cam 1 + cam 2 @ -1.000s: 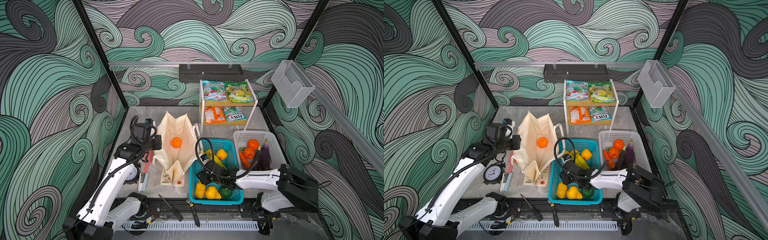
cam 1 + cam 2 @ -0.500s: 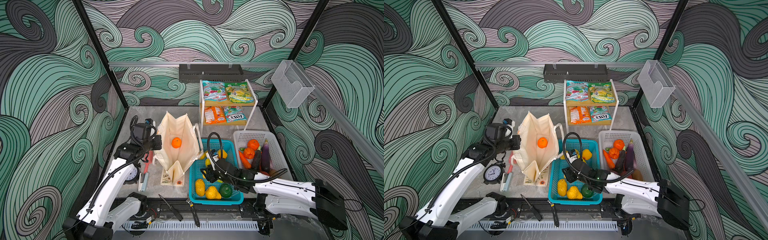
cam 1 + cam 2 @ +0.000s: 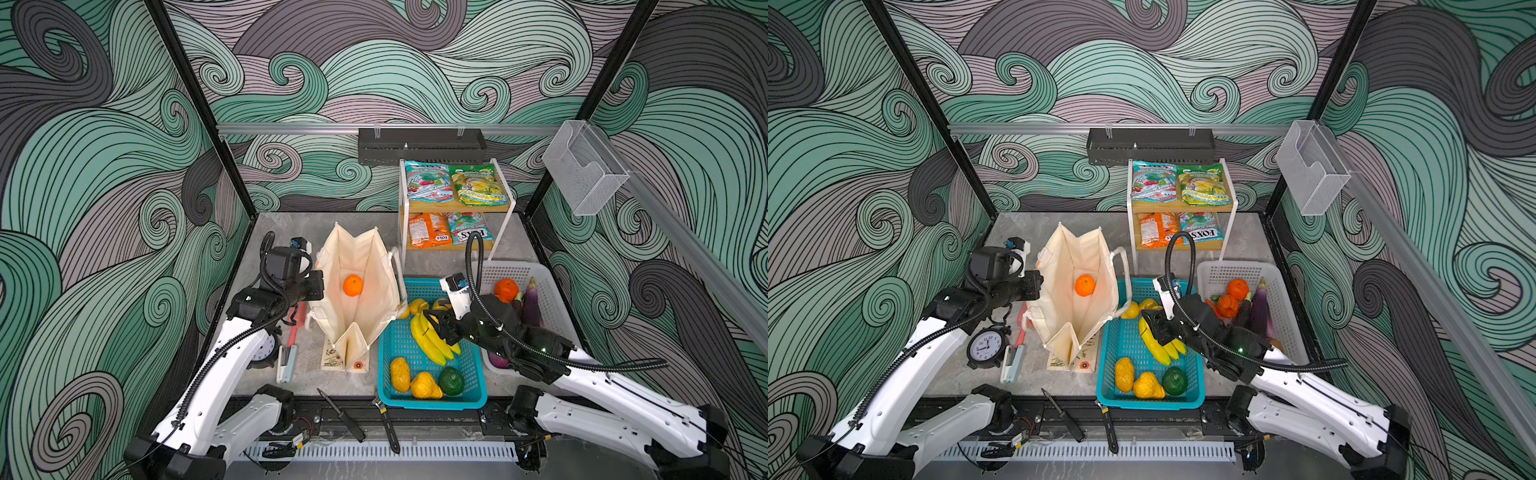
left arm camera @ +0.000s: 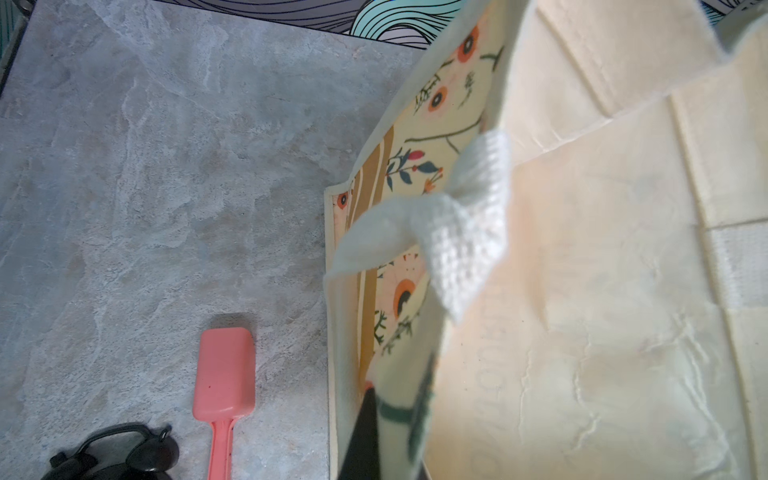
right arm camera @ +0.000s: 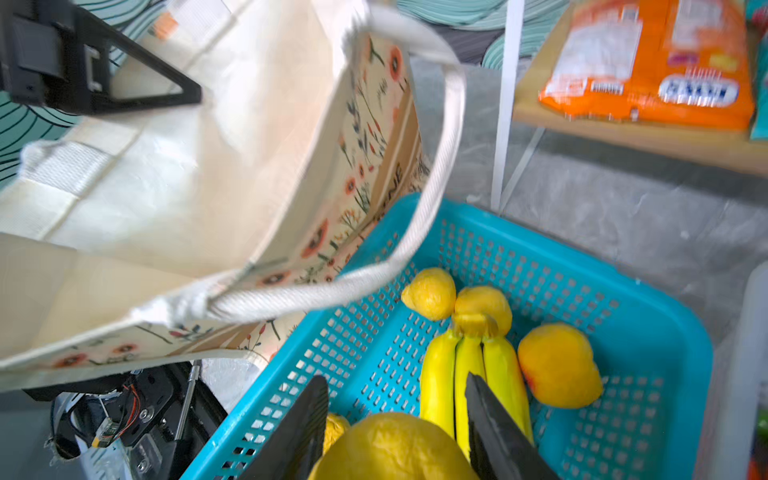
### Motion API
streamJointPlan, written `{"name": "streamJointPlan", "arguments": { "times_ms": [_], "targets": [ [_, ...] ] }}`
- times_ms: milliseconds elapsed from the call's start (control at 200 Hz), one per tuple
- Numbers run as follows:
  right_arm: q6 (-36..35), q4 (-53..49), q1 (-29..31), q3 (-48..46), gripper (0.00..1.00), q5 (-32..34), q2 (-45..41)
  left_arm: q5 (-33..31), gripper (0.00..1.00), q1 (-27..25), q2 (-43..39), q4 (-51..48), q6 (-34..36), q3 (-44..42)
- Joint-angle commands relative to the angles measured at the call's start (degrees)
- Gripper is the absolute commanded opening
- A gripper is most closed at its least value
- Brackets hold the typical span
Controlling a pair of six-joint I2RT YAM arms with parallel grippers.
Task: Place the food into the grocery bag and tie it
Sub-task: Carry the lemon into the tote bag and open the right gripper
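Note:
The cream grocery bag [image 3: 374, 257] [image 3: 1075, 257] stands open with an orange [image 3: 353, 285] [image 3: 1085, 285] inside. My left gripper [image 3: 318, 286] [image 4: 390, 399] is shut on the bag's left rim; fabric hides one finger. My right gripper [image 3: 436, 328] [image 3: 1156, 328] [image 5: 395, 380] hangs over the teal basket [image 3: 432, 403] [image 5: 623, 270], shut on a yellow lemon [image 5: 390, 449]. The arm hides this lemon in both top views. A banana bunch [image 3: 428, 340] [image 5: 465, 365] lies just beyond the fingers. An eggplant [image 3: 532, 301] lies in the white basket [image 3: 515, 270]. Snack packets [image 3: 430, 183] lie on the shelf.
A black clock [image 3: 986, 347], a pink spatula [image 4: 224, 374] and a small brush [image 3: 286, 361] lie left of the bag. A screwdriver [image 3: 340, 415] and a wrench [image 3: 386, 424] rest on the front rail. The white shelf rack [image 3: 505, 232] stands behind the baskets.
My right arm has swung out to the right, and its gripper has moved a little back and right over the teal basket. The left arm and the bag have not moved.

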Motion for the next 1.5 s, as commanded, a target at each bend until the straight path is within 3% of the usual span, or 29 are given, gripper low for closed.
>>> {"name": "streamJointPlan", "arguments": {
  "times_ms": [0, 225, 370, 640, 841, 1496],
  "targets": [
    [-7.54, -2.39, -0.07, 8.16, 0.4, -1.78, 5.1, 2.76, 0.0, 0.51, -0.57, 1.2, 0.91, 0.07],
    [-10.2, 2.48, 0.1, 21.45, 0.38, -12.25, 18.34, 5.31, 0.0, 0.52, -0.41, 1.26, 1.33, 0.23],
    [-11.69, 1.04, 1.39, 30.23, 0.38, -9.63, 29.57, 12.33, 0.0, 0.46, 1.0, 1.95, 1.28, 0.68],
    [-8.52, -8.87, 3.43, 45.69, 0.36, -6.07, 48.68, 9.24, 0.0, 0.52, 0.42, 1.35, 1.41, 0.76],
    [-7.62, -9.46, 5.97, 48.79, 0.35, -5.72, 55.17, 8.89, 0.0, 0.52, 1.19, 0.95, 1.35, 0.93],
    [-2.28, -9.73, 5.91, 48.65, 0.35, -11.23, 68.75, 3.62, 0.0, 0.56, -0.12, -0.02, 0.56, 1.01]
  ]
}}
